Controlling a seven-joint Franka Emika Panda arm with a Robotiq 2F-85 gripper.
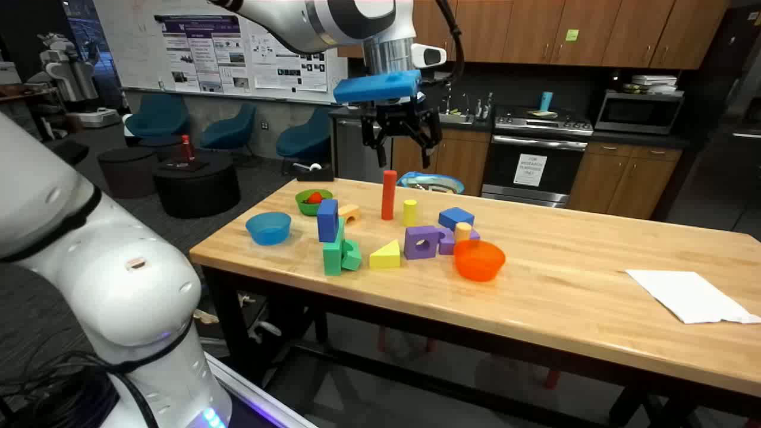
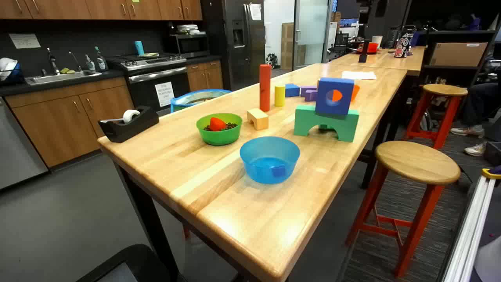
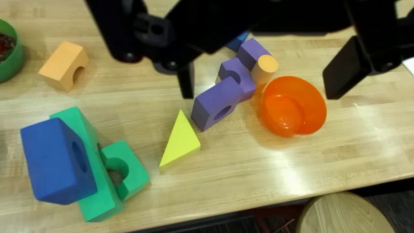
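Toward the long edge of the table (image 1: 565, 291) by a stool (image 3: 344, 215), we see a purple block (image 3: 216, 100) near an orange bowl (image 1: 480, 264). High above, our gripper (image 1: 404, 159) is spread wide. We spot a blue bowl (image 2: 270, 158) near the short edge and a black tape holder (image 2: 129, 127) at its far corner.

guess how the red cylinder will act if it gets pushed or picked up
The red cylinder stands on end, tall and narrow, so a push up high would probably tip it. Once down, its round side could let it roll. It stands straight without sagging, so it likely keeps its shape when lifted.
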